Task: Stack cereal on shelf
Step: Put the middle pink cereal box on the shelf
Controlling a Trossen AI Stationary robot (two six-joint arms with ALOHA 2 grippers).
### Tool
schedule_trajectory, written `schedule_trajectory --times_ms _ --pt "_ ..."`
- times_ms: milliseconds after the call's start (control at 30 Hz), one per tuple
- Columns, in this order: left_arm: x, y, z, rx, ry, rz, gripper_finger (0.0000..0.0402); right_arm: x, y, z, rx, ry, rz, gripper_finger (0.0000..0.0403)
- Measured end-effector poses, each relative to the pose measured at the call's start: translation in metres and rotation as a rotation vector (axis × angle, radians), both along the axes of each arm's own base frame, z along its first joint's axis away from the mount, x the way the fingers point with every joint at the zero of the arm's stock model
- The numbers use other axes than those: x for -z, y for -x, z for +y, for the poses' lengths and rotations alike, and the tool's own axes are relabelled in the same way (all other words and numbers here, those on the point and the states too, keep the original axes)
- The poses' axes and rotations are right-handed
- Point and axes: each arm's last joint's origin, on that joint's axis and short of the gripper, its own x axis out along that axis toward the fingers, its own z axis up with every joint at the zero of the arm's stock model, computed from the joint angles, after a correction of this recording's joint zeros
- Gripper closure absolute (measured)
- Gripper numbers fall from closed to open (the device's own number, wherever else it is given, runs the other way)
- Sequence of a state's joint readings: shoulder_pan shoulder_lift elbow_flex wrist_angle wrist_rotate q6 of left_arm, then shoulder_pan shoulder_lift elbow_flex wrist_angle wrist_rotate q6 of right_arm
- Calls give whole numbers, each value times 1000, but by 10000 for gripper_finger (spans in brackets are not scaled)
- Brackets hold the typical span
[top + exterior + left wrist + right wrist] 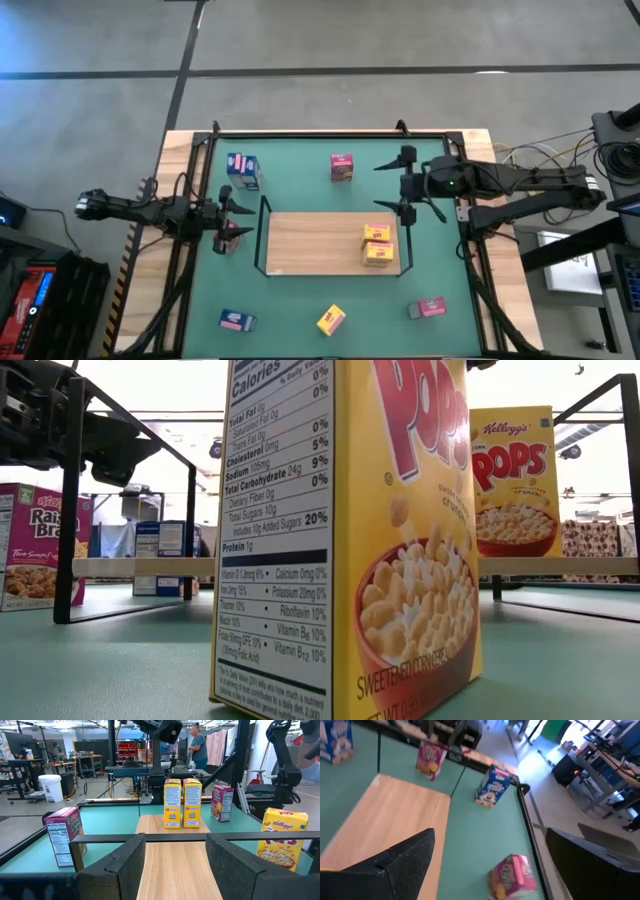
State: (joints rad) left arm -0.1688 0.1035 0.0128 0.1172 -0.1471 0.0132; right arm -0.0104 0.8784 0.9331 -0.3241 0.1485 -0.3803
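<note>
The shelf [315, 243] is a light-wood board with black rails in the middle of the green table. Two yellow cereal boxes [377, 245] stand upright side by side on its right end, also seen in the left wrist view [182, 802]. Blue, pink and yellow boxes sit scattered on the table around it. My left gripper [243, 221] waits level at the shelf's left end, open and holding nothing [175, 870]. My right gripper [385, 186] hangs above the table just beyond the shelf's far right corner. It is wide open and holds nothing [485, 865].
Blue boxes [243, 170] and a pink box [342, 167] stand behind the shelf. A blue box [237, 321], a yellow box [331, 320] and a pink box [428, 308] sit near the front edge. The yellow one fills the low view [340, 540]. Black frame posts line the table's edges.
</note>
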Motion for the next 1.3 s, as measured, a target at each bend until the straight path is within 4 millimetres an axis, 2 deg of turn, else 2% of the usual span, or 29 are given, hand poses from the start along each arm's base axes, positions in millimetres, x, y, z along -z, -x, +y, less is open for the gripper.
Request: schedule_trajectory --times_ms 400,600,933,1100,1300 --pt "0 0 0 0 0 0 209 58 27 -2 46 -113 -219 33" --pt "0 0 0 0 0 0 209 84 43 -1 58 -160 -266 33" --pt "0 0 0 0 0 0 209 117 69 -2 96 -237 -311 33" --pt "0 0 0 0 0 0 209 128 87 -2 132 -309 -401 32" --pt "0 0 0 0 0 0 209 139 98 -2 121 -314 -467 32"
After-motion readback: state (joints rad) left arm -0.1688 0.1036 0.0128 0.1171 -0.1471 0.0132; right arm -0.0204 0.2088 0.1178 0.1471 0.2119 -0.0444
